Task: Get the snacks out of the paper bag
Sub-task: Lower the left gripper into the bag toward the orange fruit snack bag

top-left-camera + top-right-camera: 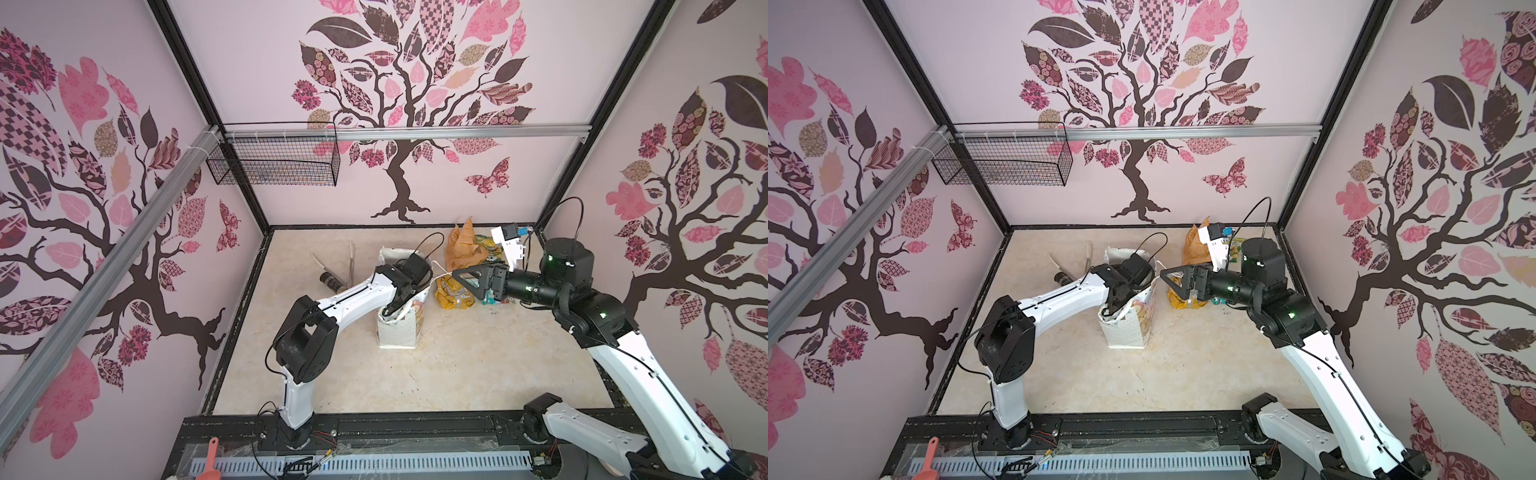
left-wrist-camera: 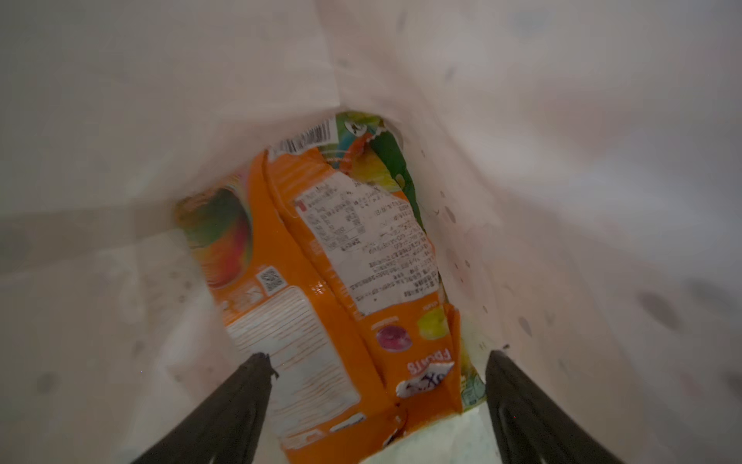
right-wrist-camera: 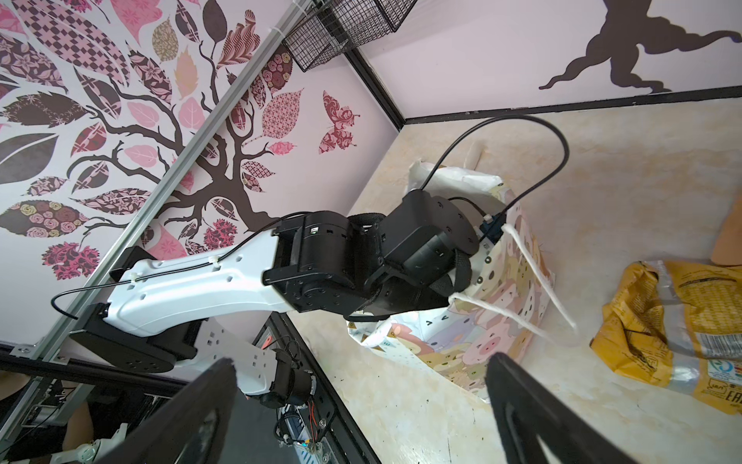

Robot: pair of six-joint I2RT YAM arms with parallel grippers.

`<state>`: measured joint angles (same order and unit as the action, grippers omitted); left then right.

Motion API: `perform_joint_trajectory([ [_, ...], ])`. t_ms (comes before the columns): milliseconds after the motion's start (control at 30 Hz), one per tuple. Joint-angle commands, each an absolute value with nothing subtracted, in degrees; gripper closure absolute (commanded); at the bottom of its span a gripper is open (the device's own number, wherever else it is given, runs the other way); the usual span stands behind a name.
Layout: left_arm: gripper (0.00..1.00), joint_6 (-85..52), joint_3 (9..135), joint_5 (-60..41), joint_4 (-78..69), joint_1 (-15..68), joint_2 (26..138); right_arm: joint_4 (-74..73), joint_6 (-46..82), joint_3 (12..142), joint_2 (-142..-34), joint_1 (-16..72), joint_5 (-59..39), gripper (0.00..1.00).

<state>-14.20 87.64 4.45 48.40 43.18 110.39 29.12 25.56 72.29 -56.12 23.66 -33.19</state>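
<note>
While L hand [image 2: 377,355] points down, wide, in paper bag [image 1: 397,336], R hand [image 3: 361,359] hovers wide.

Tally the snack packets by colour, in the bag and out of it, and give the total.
Orange packet: 1, inside the paper bag
Green-and-yellow packets: 2, one in the bag under the orange one, one out on the table
Mustard-yellow packet: 1, on the table
Teal packet: 1, on the table, partly hidden
Total: 5
</note>
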Motion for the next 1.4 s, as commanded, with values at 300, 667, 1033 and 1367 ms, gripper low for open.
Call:
perform_joint_trajectory([
  [300, 0.12, -15.5, 86.7, -1.2, 50.6, 41.3, 117.2, 28.5, 26.1, 72.8, -55.0, 23.8, -33.5, 0.00],
  [667, 0.19, -15.9, 86.3, -4.2, 50.2, 40.8, 121.9, 28.4, 26.3, 72.6, -54.7, 23.8, -33.4, 0.00],
  [1033, 0.70, -15.7, 86.8, -3.1, 50.7, 40.7, 118.2, 28.0, 26.9, 72.2, -54.7, 23.8, -33.4, 0.00],
  [1367, 1.00, -15.2, 90.9, -0.8, 53.4, 40.7, 112.6, 27.8, 27.3, 72.2, -54.5, 23.8, -33.4, 0.00],
])
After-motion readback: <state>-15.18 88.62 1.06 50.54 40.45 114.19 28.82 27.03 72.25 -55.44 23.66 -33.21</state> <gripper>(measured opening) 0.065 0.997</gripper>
